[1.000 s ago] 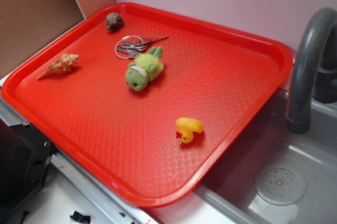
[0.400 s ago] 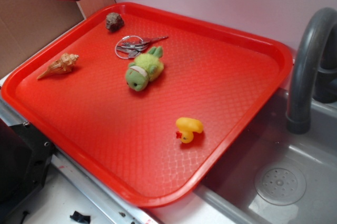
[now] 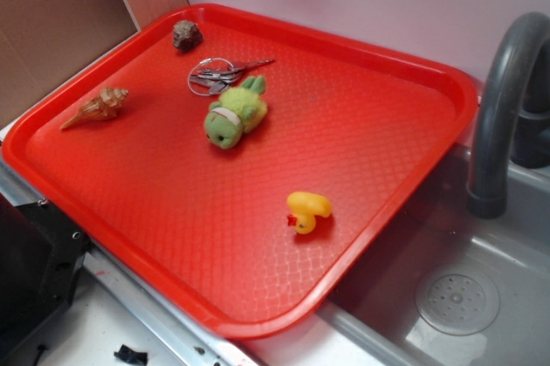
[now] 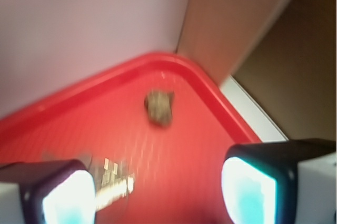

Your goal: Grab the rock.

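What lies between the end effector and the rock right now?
Nothing but bare red tray. In the wrist view the rock sits ahead of the open end effector; the keys lie off to the side.

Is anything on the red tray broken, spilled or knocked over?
Nothing looks broken or spilled. The rock sits in the far corner of the tray. The rubber duck and the green plush toy both lie on their sides, which looks a little tumbled.
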Controlling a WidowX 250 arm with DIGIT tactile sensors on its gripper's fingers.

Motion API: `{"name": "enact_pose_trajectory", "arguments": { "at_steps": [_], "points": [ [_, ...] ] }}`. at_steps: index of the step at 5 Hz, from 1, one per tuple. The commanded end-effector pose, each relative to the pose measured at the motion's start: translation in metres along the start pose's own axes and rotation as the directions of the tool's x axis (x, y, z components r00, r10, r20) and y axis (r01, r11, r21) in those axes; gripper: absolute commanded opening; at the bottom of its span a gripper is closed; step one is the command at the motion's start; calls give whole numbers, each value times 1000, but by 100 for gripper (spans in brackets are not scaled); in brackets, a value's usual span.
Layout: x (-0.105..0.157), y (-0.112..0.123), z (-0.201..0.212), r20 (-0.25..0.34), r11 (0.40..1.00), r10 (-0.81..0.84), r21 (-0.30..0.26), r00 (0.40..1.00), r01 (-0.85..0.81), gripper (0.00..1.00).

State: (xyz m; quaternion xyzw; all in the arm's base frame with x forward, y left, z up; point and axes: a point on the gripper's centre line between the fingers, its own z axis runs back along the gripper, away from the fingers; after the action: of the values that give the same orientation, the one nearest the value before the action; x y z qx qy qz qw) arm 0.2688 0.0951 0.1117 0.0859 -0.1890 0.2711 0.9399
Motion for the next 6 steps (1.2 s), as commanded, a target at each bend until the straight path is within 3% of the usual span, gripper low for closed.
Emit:
{"name": "enact_pose_trajectory", "arguments": {
  "at_steps": [1,2,4,5,6],
  "points": [
    [39,9,-49,-2,998,-69,-1,998,69,100],
    [41,12,-71,-36,996,-84,18,996,84,100],
    [38,8,-94,-93,993,-117,-23,989,115,100],
    [35,4,-92,-93,996,-91,-23,991,89,0],
    [35,5,-89,-94,995,-96,-13,991,95,0]
  ]
}}
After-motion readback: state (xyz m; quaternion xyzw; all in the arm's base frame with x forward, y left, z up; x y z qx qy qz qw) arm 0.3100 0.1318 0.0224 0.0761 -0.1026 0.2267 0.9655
